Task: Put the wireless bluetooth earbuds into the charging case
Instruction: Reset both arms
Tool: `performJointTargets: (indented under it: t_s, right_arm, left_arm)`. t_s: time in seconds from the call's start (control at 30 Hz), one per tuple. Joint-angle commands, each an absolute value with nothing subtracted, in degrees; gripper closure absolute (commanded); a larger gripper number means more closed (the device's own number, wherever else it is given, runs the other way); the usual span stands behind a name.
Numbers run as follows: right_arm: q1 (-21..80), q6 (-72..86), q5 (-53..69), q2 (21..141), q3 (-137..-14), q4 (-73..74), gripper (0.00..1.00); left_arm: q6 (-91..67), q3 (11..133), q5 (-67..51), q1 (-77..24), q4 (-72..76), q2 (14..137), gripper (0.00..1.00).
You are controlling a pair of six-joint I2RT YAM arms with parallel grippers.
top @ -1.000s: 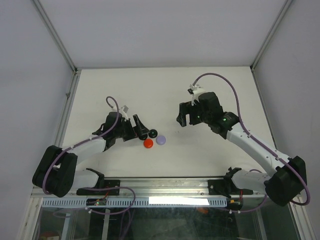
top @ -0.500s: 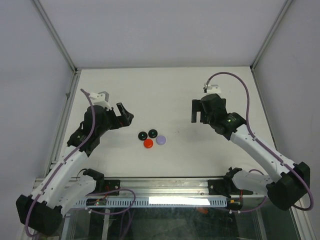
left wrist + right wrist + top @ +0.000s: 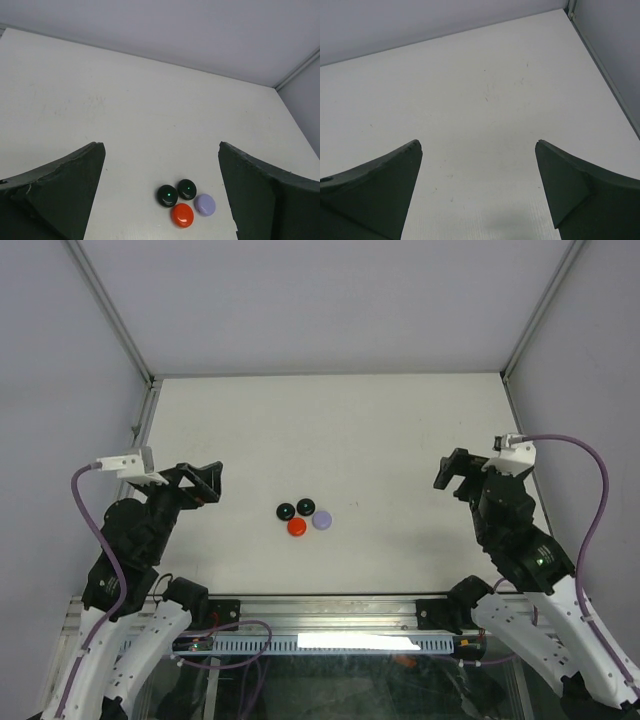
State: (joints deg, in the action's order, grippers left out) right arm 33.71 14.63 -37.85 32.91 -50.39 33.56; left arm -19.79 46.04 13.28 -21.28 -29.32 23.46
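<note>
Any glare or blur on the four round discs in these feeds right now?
Top external: even, soft light, the discs sharp but small, and a bright strip on the near rail. Left wrist: crisp, with a green pinpoint of light on both black discs and gloss on the red disc; the left end effector is dark. Right wrist: only table beyond the open right end effector.

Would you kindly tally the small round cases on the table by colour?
Black cases: 2
Red case: 1
Lilac case: 1
Total: 4
</note>
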Motion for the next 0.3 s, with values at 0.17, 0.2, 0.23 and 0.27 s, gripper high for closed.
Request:
performJointTargets:
  t_s: [0.17,0.2,0.23,0.27]
  right_arm:
    - [33.6,13.0,-40.4,27.4,-48.0,28.8,0.01]
    - [33.6,13.3,-40.4,27.4,-48.1,29.0,0.01]
    - [33.5,13.3,-40.3,27.3,-48.1,28.9,0.0]
    - [33.6,13.3,-40.1,27.3,-48.0,28.6,0.01]
  left_arm:
    - [-18.3,40.8,14.5,-21.0,-26.0,20.9,0.01]
    - [-18.4,40.4,14.1,-21.0,-25.6,21.2,0.01]
    - [-18.3,40.1,13.8,-21.0,-25.1,21.5,0.01]
    - [-18.4,39.9,13.6,-21.0,-24.7,21.8,0.01]
